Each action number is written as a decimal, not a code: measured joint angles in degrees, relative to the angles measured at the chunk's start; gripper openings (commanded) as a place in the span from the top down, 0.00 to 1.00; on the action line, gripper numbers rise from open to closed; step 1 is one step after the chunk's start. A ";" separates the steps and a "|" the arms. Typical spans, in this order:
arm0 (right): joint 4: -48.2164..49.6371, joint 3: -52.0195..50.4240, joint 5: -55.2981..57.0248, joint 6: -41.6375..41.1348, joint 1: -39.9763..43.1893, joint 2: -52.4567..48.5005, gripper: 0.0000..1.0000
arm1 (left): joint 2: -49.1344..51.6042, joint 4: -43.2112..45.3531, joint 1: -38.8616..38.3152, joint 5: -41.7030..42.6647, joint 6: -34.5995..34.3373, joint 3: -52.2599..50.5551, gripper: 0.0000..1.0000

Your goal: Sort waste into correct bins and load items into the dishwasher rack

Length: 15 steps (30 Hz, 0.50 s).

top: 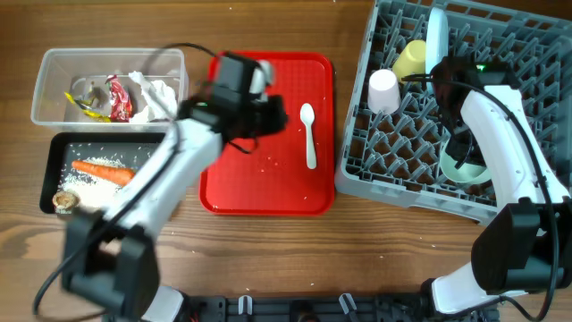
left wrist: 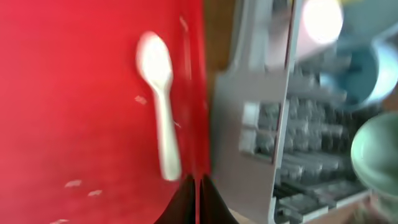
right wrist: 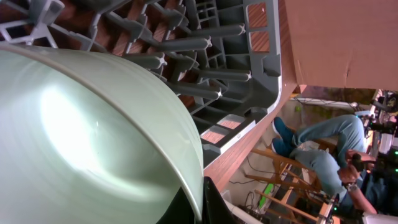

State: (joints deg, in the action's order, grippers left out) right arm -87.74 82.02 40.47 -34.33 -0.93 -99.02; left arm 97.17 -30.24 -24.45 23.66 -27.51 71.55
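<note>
A white plastic spoon point(top: 308, 134) point(left wrist: 159, 99) lies on the flat red tray point(top: 268, 183), bowl end away from me. My left gripper point(top: 279, 119) point(left wrist: 198, 200) hovers over the tray just left of the spoon, shut and holding nothing. The grey dishwasher rack point(top: 518, 54) point(left wrist: 273, 124) holds an upright light blue plate point(top: 436, 36), a yellow cup point(top: 411, 59) and a white cup point(top: 382, 90). My right gripper point(top: 461, 150) point(right wrist: 202, 200) is shut on the rim of a pale green bowl point(top: 466, 172) point(right wrist: 87, 137) inside the rack point(right wrist: 205, 43).
At the far left a clear tub point(top: 54, 67) holds wrappers point(top: 117, 98) and white tissue point(top: 154, 92). In front of it a black tray point(top: 54, 170) holds a carrot point(top: 103, 170), rice and a brown lump point(top: 63, 201). A few rice grains dot the red tray.
</note>
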 measured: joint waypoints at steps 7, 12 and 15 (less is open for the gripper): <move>-0.02 0.02 -0.17 0.17 0.00 0.00 0.96 | 7.52 5.51 -5.40 3.76 -2.08 -0.07 0.96; 0.28 0.02 -0.20 0.17 0.00 0.00 0.96 | 7.98 9.01 -8.74 6.56 -3.08 -0.15 0.62; 0.35 0.02 -0.37 0.24 0.00 0.00 0.96 | 7.98 9.70 -10.47 8.17 -3.26 -0.15 0.61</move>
State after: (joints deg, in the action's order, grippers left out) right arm -87.39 82.04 40.10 -34.09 -0.93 -99.02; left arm 105.14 -20.53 -34.92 31.83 -30.76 71.40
